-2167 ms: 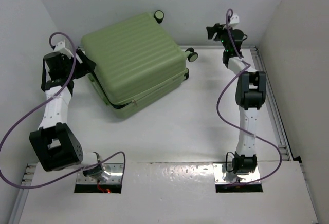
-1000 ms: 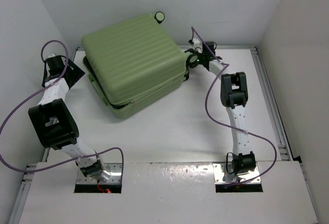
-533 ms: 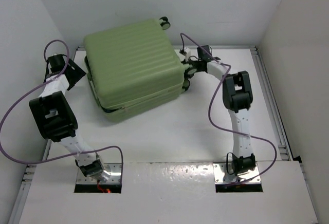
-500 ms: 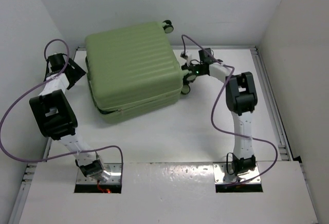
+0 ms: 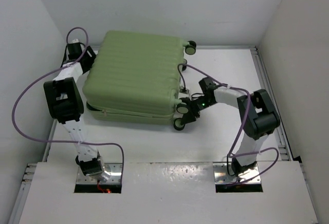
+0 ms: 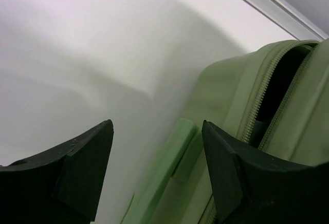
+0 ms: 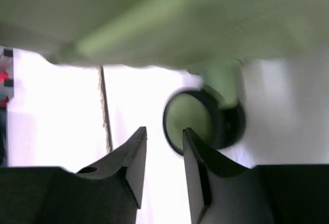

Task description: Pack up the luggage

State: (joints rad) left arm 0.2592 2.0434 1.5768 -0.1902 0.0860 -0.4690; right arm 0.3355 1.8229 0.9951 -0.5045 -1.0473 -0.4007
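Observation:
The luggage (image 5: 136, 77) is a large light-green ribbed suitcase lying flat at the back left, wheels to the right. My left gripper (image 5: 84, 55) is open at its back-left corner. In the left wrist view the gripper (image 6: 156, 126) straddles the green side handle (image 6: 167, 170) without touching it, and the zipper seam (image 6: 275, 88) gapes slightly. My right gripper (image 5: 188, 112) is low at the front-right corner by the wheels (image 5: 179, 124). In the right wrist view the gripper (image 7: 163, 130) has a narrow empty gap, and a wheel (image 7: 203, 124) sits just behind the right finger.
White walls close in on the left, back and right. A metal rail (image 5: 268, 82) runs along the table's right side. Purple cables loop from both arms (image 5: 31, 100). The arm bases sit on a plate (image 5: 169, 175) at the near edge.
The suitcase has swung clockwise, its wheeled end coming toward the near side. My right gripper moved nearer with the wheels. My left gripper moved down at the suitcase's far corner.

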